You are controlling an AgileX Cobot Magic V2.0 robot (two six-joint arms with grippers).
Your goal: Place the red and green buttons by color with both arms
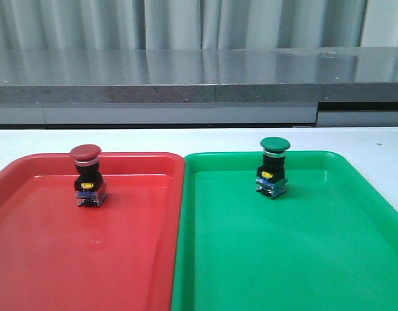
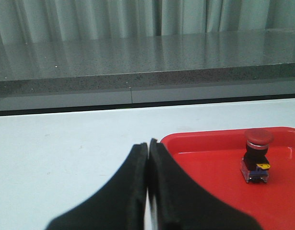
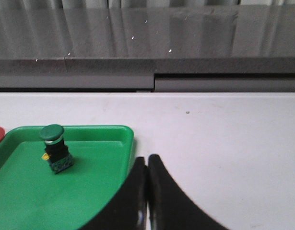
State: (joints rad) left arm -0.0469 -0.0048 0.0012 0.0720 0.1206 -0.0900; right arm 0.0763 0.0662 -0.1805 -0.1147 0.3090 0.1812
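Observation:
The red button (image 1: 88,175) stands upright in the red tray (image 1: 30,259), near its far edge. The green button (image 1: 272,167) stands upright in the green tray (image 1: 315,259), near its far edge. Neither arm shows in the front view. In the left wrist view my left gripper (image 2: 147,146) is shut and empty, at the red tray's (image 2: 209,177) outer corner, apart from the red button (image 2: 256,155). In the right wrist view my right gripper (image 3: 147,159) is shut and empty, at the green tray's (image 3: 89,191) outer edge, apart from the green button (image 3: 54,147).
The two trays lie side by side on a white table (image 1: 186,139). A grey counter ledge (image 1: 199,91) runs behind the table, with curtains above it.

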